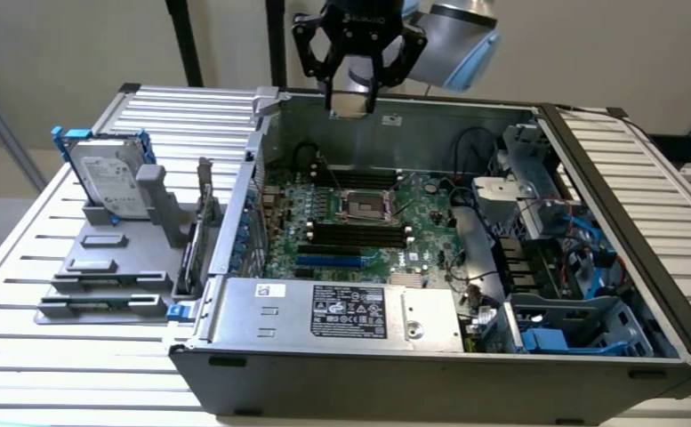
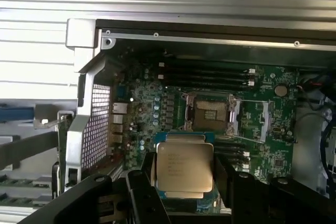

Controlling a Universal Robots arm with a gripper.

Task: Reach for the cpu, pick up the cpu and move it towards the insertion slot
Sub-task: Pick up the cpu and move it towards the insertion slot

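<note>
The open computer case (image 1: 440,356) lies on the slatted table (image 1: 36,267), its top side off, so the motherboard (image 1: 357,222) is reachable from above. Steel walls bound it on all sides: the rear wall (image 1: 440,120) just under the arm, the power supply (image 1: 333,311) along the near edge, a drive cage with blue parts (image 1: 571,325) at the exterior view's right, and a perforated metal panel (image 2: 97,119) on the other side. The insertion slot (image 1: 363,206) sits near the board's middle, between rows of long black memory slots (image 1: 351,238), with clear room directly above it; in the wrist view its silver frame (image 2: 210,115) surrounds a dark square.

The gripper (image 1: 355,102) hangs high over the case's rear edge, well apart from the slot. Its black fingers (image 2: 144,192) are closed around the cpu (image 2: 185,169), clasping the chip on opposite edges, silvery top facing the wrist camera. The cpu is held in the air above the board, not touching it.

On the table beside the case, a grey hard drive with blue brackets (image 1: 110,178) stands upright in a grey holder (image 1: 108,267).
</note>
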